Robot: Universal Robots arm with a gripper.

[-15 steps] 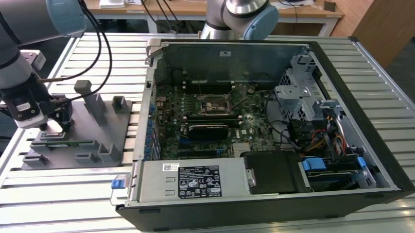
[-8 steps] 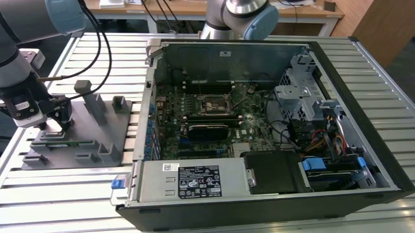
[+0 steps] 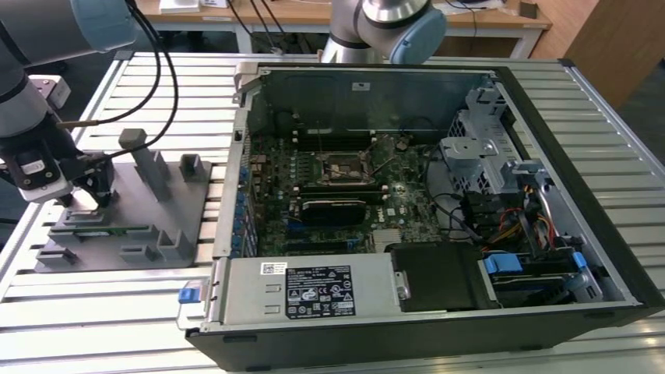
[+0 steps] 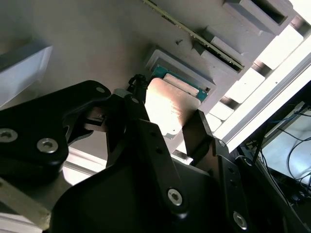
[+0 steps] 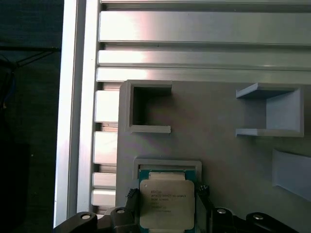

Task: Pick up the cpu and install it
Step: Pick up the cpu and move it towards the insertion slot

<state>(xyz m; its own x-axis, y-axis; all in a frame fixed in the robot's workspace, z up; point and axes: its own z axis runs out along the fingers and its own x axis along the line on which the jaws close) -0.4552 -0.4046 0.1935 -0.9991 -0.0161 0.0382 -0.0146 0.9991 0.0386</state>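
- In the exterior view, the arm (image 3: 26,86) is reaching down at that view's left. Its pincer (image 3: 92,199) is pointing downward onto the grey holder tray (image 3: 156,230), and the open computer case (image 3: 540,93) is standing well apart from the pincer.
- In the second wrist view, the pincer (image 4: 167,114) is clamping the cpu (image 4: 170,104), with a black finger (image 4: 197,133) pressing on each opposite edge.
- In the first wrist view, the cpu (image 5: 166,206) is sitting between the fingertips (image 5: 132,198) at its square pocket (image 5: 167,163) in the tray (image 5: 218,145). The slatted table (image 5: 194,26) is lying beyond.
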